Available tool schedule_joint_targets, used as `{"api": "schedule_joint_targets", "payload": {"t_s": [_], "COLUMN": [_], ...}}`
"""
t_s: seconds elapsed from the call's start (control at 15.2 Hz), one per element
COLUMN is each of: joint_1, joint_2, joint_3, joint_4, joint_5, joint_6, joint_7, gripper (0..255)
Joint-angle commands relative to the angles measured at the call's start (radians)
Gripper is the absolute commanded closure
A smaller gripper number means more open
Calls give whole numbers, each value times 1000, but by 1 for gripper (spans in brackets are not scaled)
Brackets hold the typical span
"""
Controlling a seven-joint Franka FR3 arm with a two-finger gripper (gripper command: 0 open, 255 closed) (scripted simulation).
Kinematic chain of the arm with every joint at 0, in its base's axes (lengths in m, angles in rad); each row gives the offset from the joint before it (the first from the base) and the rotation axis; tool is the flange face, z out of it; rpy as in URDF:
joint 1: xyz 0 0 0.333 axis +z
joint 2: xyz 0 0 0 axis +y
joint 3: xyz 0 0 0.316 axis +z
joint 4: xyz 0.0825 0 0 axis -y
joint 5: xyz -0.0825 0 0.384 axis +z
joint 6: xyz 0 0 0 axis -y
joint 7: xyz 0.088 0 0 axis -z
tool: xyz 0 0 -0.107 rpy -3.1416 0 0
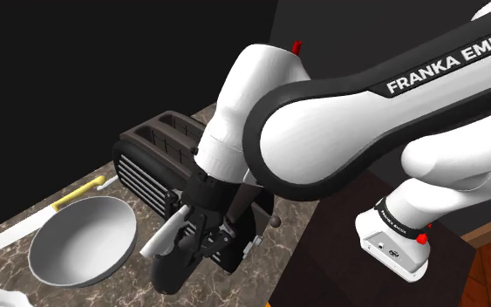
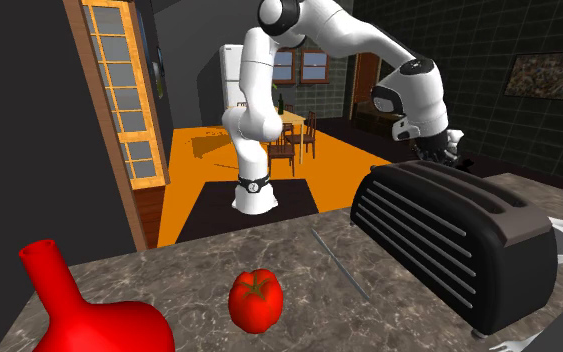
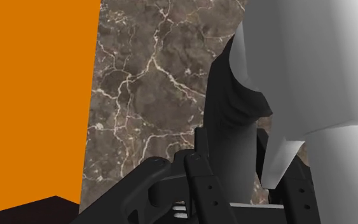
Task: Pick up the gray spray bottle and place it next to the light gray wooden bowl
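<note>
In the wrist view, the pincer [image 3: 247,175] pinches the spray bottle [image 3: 233,137] by its dark neck, with the marble table [image 3: 145,83] behind it. The shoulder view places the bottle between the light grey bowl [image 1: 82,240] and the black toaster [image 1: 158,157]. The second exterior view adds a red tomato [image 2: 256,299] before the toaster.

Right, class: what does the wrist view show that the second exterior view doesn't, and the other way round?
Wrist view's extra: the gray spray bottle clasped close up by the gripper. Second exterior view's extra: a red tomato, a red vase, the dark toaster and the whole white arm. Shared: the marbled countertop and the orange floor.
</note>
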Motion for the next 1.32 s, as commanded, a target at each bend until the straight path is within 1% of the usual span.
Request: {"api": "schedule_joint_targets", "payload": {"t_s": [0.0, 0.26, 0.53, 1.06, 1.12, 1.19, 1.25], "joint_1": [-40, -106, -158, -158, -140, -147, -140], "joint_2": [-30, -87, -139, -138, -116, -121, -109], "joint_3": [38, 105, 159, 159, 141, 145, 138], "joint_4": [-1, -1, 2, 2, -8, -7, -21], "joint_5": [53, 147, 229, 229, 204, 211, 208], "joint_6": [-4, -11, -18, -18, -11, -14, -6], "joint_7": [-40, -112, -173, -173, -160, -167, -174], "gripper": [255, 255, 255, 255, 0, 0, 0]}}
